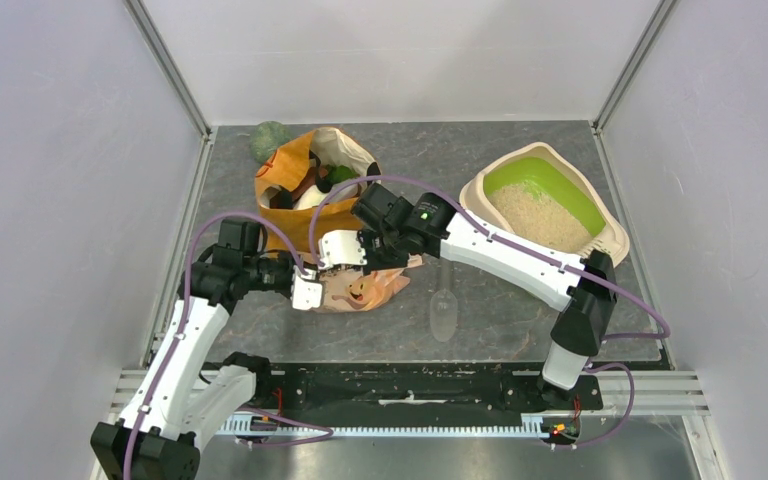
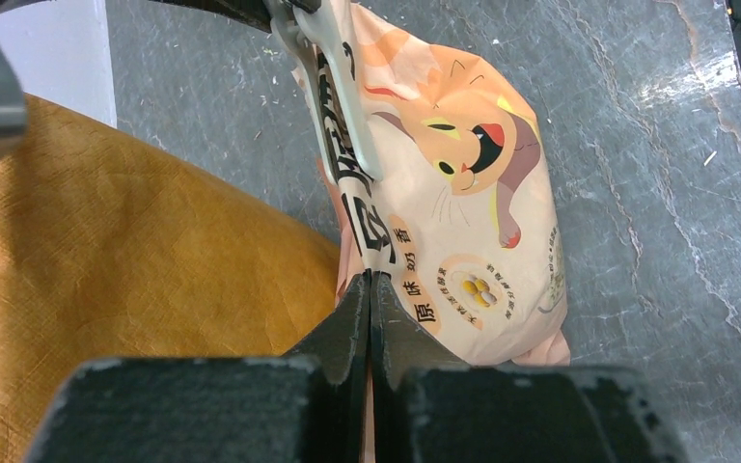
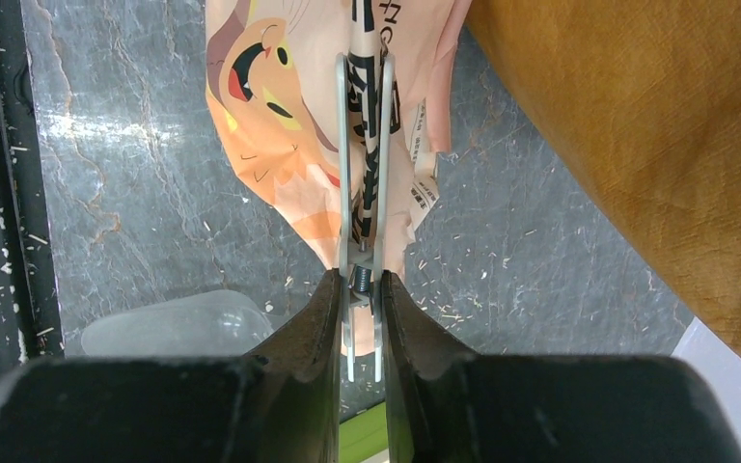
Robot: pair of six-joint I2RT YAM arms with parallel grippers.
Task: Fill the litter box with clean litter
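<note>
The left fingers clench the litter bag's folded top; facing them, the right fingers grip its clip end-on.

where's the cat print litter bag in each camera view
top external: cat-print litter bag left of centre, on the near side of the orange paper shopping bag
left wrist: centre to right
right wrist: top, left of centre
shared landmark: the orange paper shopping bag beside it
</note>
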